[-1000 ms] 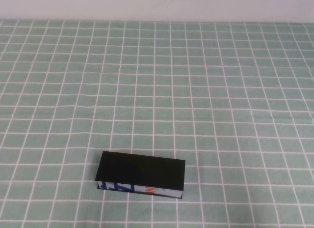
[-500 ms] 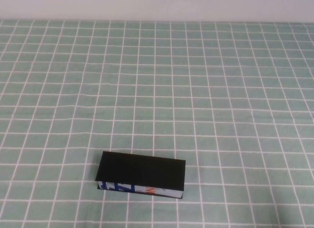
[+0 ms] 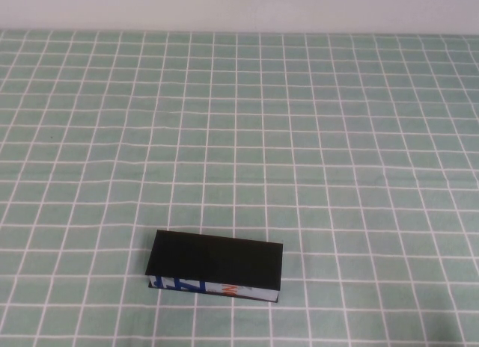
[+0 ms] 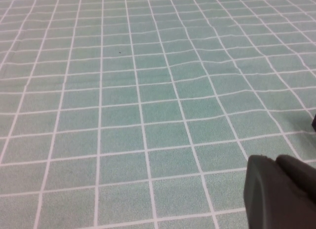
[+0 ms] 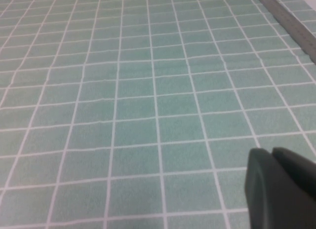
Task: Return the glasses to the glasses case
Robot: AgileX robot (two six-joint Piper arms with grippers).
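On the near part of the checked cloth (image 3: 314, 137) lies the case (image 3: 215, 266), lid shut; I see no glasses, so they are presumably inside and the task looks finished. Left gripper (image 4: 284, 192) and right gripper (image 5: 281, 187) hover over bare cloth, off the high view; whether their jaws are apart I cannot tell.

We count one glasses case (image 3: 215, 266), closed, on one green checked tablecloth (image 3: 314, 152). We count two grippers, the left gripper (image 4: 281, 192) and the right gripper (image 5: 281, 187), each showing only in its own wrist view.
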